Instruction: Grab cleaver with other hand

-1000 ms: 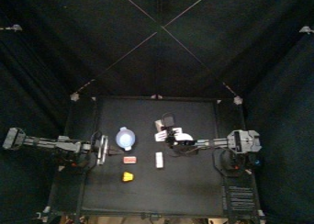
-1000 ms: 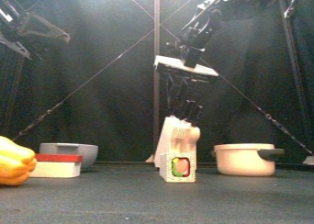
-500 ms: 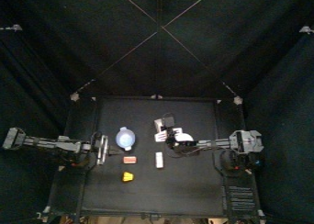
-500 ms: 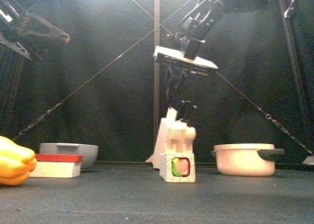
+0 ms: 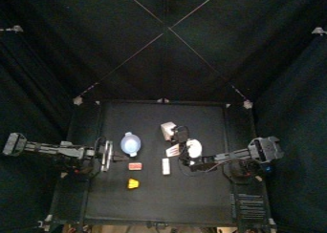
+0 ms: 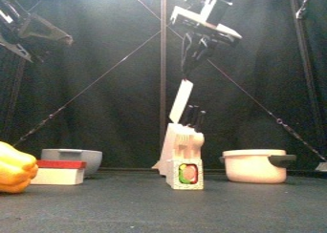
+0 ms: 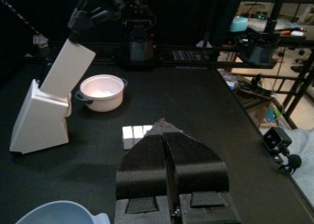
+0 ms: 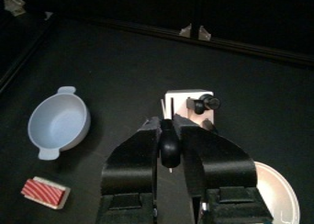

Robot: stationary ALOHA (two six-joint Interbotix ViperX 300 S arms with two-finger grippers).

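The right gripper (image 6: 194, 34), closed on the cleaver (image 6: 183, 101), has risen and turned. The blade was down in the block 1 second ago and now hangs steeply, just above the knife block (image 6: 185, 160) in the middle of the black table (image 5: 115, 203). I think it is presented for the handover, but the left gripper (image 7: 170, 163) rests shut at the left, well apart. Black curtains close the pen.

The pen is dim all round, the black curtains swallowing most of the light, while the pale things stand out brightly against the dark. In the left wrist view the matte black bench (image 7: 208, 108) carries a small white block near the middle, and the white round dish (image 7: 101, 90) glows pinkish inside, overexposed. The front view is soft, and the yellow rounded thing (image 6: 15, 168) at its near edge is out of focus.
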